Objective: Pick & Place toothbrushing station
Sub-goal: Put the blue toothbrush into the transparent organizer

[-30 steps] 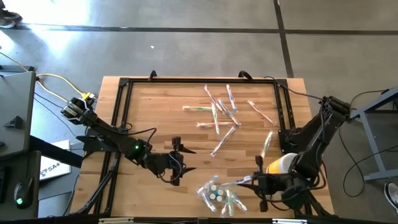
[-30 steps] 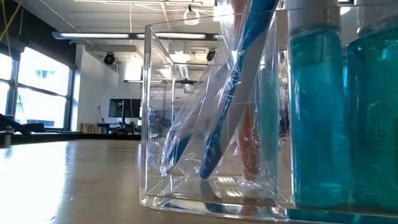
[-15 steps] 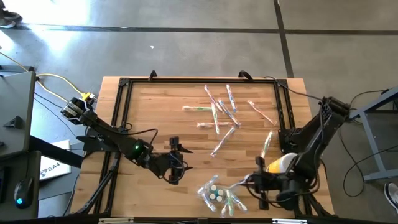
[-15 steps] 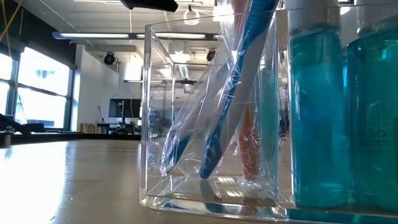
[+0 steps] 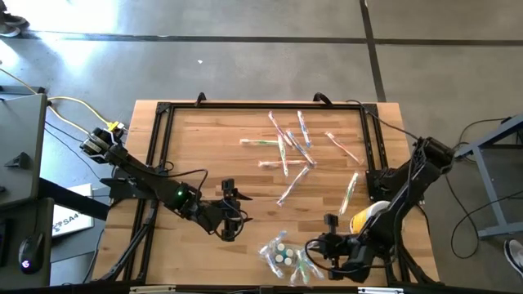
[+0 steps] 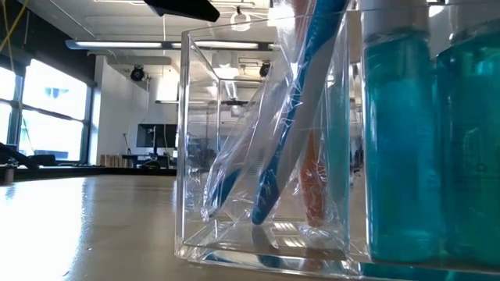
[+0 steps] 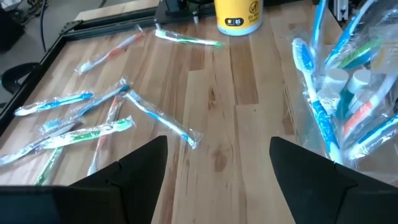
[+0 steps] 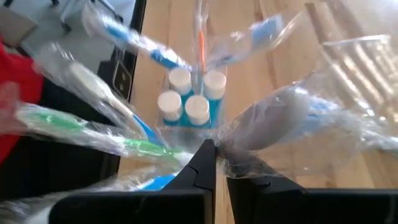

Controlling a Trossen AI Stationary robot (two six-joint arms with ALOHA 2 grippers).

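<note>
At the desk's (image 5: 204,147) near edge sits the clear acrylic organizer (image 5: 286,255), holding four white-capped blue bottles (image 5: 283,253) and several bagged toothbrushes (image 5: 304,265) standing in its compartments. Low view shows a blue toothbrush (image 6: 291,117) and an orange one (image 6: 312,183) leaning inside a clear compartment, teal bottles just beside.

Right hand (image 5: 315,247) is right at the organizer's right side, fingers pressed together, pinching the plastic wrapper of a toothbrush (image 8: 292,118); wrist view shows crinkled film caught at the fingertips (image 8: 208,155) above the bottle caps (image 8: 189,93).

Left hand (image 5: 232,214) hovers over bare wood left of the organizer, fingers (image 7: 134,165) spread, holding nothing.

Yellow cup (image 5: 365,217) stands behind the right hand, near the desk's right rail.

Farther back, a scatter of wrapped toothbrushes (image 5: 290,147) lies flat mid-desk; one green one (image 5: 350,188) lies apart toward the right side, another long one (image 5: 292,186) lies diagonal near centre.
</note>
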